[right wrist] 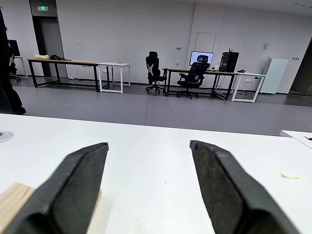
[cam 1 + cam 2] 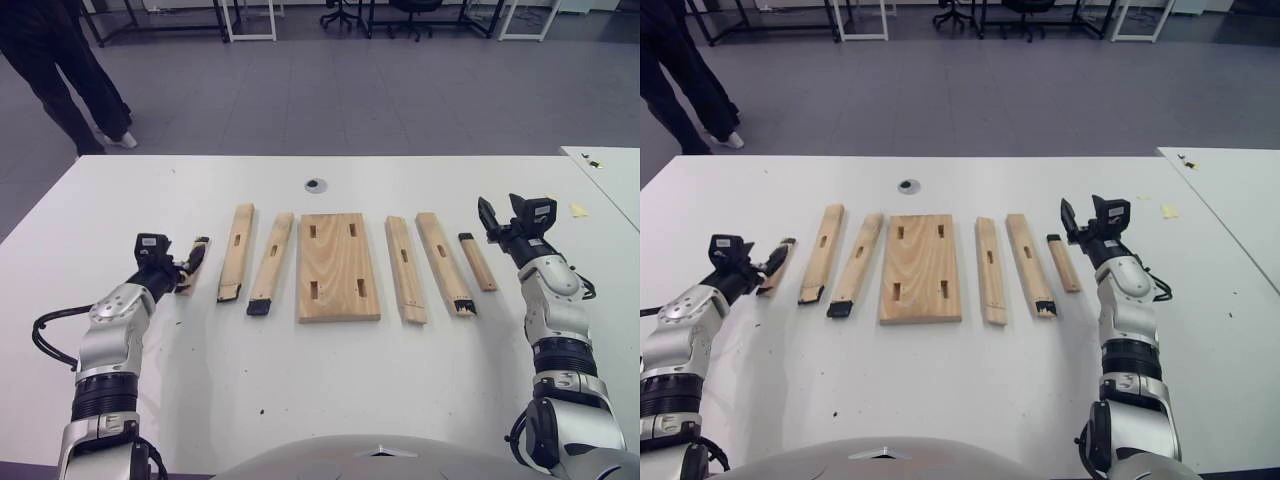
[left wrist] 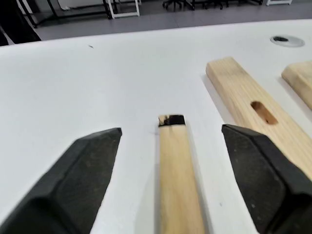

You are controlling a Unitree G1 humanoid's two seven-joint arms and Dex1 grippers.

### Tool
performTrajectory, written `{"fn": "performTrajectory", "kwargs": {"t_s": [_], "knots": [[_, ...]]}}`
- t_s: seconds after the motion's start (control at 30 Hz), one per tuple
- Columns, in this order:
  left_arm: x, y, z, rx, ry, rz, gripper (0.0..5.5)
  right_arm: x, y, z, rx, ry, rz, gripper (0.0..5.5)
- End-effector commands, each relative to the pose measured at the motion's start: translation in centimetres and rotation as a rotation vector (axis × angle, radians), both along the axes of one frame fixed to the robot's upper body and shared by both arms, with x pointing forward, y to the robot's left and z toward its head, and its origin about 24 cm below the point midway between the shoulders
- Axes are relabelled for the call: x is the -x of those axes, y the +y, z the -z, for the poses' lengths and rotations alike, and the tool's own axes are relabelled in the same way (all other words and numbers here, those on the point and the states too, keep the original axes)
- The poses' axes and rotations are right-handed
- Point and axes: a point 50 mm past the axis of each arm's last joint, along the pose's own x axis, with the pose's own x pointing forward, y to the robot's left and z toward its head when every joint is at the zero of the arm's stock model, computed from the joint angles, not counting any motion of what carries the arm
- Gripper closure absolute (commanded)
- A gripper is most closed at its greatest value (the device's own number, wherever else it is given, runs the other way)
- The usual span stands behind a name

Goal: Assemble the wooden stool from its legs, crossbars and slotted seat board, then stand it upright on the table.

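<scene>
Where left tool straddles crossbar, wrist view shows fingers off wood.

The left arm is held forward with the elbow bent, the left gripper kept low and level with fingers spread wide, while the right arm is bent likewise, the right gripper raised, pointed away from the body, fingers parted.

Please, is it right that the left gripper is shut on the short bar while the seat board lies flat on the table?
Not quite: the left gripper is open, straddling the short bar without gripping it, as the left wrist view shows. The seat board does lie flat on the table.
</scene>
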Motion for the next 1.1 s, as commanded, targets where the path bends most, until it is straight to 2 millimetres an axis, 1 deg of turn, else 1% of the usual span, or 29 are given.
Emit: {"fn": "performTrajectory", "kwargs": {"t_s": [0.03, 0.1, 0.13, 0.23, 0.33, 0.4, 0.47, 0.5, 0.57, 0.6, 0.63, 0.67, 0.73, 0.77, 0.83, 0.87, 0.9, 0.93, 1.0, 1.07, 1.1], "knots": [[0.9, 0.6, 1.3, -0.023, 0.125, -0.011, 2.18, 0.3, 0.0, 0.6, 0.01, 0.025, 0.003, 2.36], [1.0, 0.7, 1.4, -0.028, 0.144, -0.014, 2.44, 0.3, 0.0, 0.6, 0.011, 0.028, 0.004, 2.36], [1.0, 0.7, 1.4, -0.031, 0.147, -0.01, 2.71, 0.3, 0.0, 0.7, 0.011, 0.029, 0.004, 2.36], [1.2, 0.8, 1.4, -0.044, 0.16, 0.011, 3.13, 0.2, 0.1, 0.7, 0.012, 0.031, 0.005, 2.36], [1.8, 1.2, 2.0, -0.058, 0.203, 0.019, 3.61, 0.2, 0.1, 0.7, 0.014, 0.034, 0.008, 2.36], [2.0, 1.5, 2.4, -0.084, 0.225, 0.007, 3.93, 0.1, 0.3, 0.7, 0.017, 0.037, 0.003, 2.36], [1.9, 1.5, 2.3, -0.082, 0.201, 0.018, 4.2, -0.1, 1.0, 0.7, 0.027, 0.059, -0.027, 2.36], [1.2, 0.9, 1.4, -0.069, 0.118, 0.051, 4.21, -0.4, 2.1, 0.5, 0.012, 0.071, -0.071, 2.36], [-0.8, -0.8, -2.0, -0.016, -0.116, 0.116, 4.21, -1.1, 5.6, -0.7, -0.042, 0.067, -0.228, 2.36], [-2.2, -2.6, -4.7, 0.024, -0.268, 0.175, 4.21, -1.5, 8.4, -2.6, -0.147, 0.035, -0.339, 2.36], [-3.2, -4.5, -7.0, 0.057, -0.389, 0.243, 4.21, -1.8, 11.2, -4.7, -0.278, 0.002, -0.45, 2.36], [-3.9, -6.7, -8.9, 0.079, -0.484, 0.318, 4.21, -1.8, 13.7, -6.7, -0.406, -0.014, -0.549, 2.36], [-4.6, -11.1, -11.2, 0.102, -0.613, 0.465, 4.21, -1.7, 17.9, -9.8, -0.635, 0.002, -0.716, 2.36], [-4.6, -12.7, -11.9, 0.105, -0.654, 0.524, 4.21, -1.5, 19.3, -10.7, -0.716, 0.026, -0.772, 2.36], [-4.2, -15.0, -13.2, 0.118, -0.719, 0.613, 4.21, -1.3, 20.8, -11.8, -0.852, 0.084, -0.831, 2.36], [-4.0, -15.6, -13.6, 0.114, -0.737, 0.643, 4.21, -1.3, 21.0, -12.1, -0.903, 0.104, -0.842, 2.36], [-3.8, -16.1, -13.9, 0.111, -0.75, 0.668, 4.21, -1.2, 21.1, -12.5, -0.939, 0.12, -0.859, 2.56], [-3.7, -16.4, -14.1, 0.112, -0.763, 0.685, 4.21, -1.1, 21.1, -12.8, -0.959, 0.131, -0.871, 2.68], [-3.4, -16.5, -14.4, 0.11, -0.772, 0.706, 4.21, -0.9, 20.9, -13.1, -0.979, 0.147, -0.878, 3.11], [-3.3, -16.5, -14.3, 0.091, -0.765, 0.721, 4.21, -0.8, 20.7, -13.5, -0.981, 0.144, -0.88, 3.44], [-3.2, -16.6, -14.1, 0.08, -0.761, 0.727, 4.21, -0.7, 20.7, -13.7, -0.982, 0.141, -0.882, 3.5]]}}
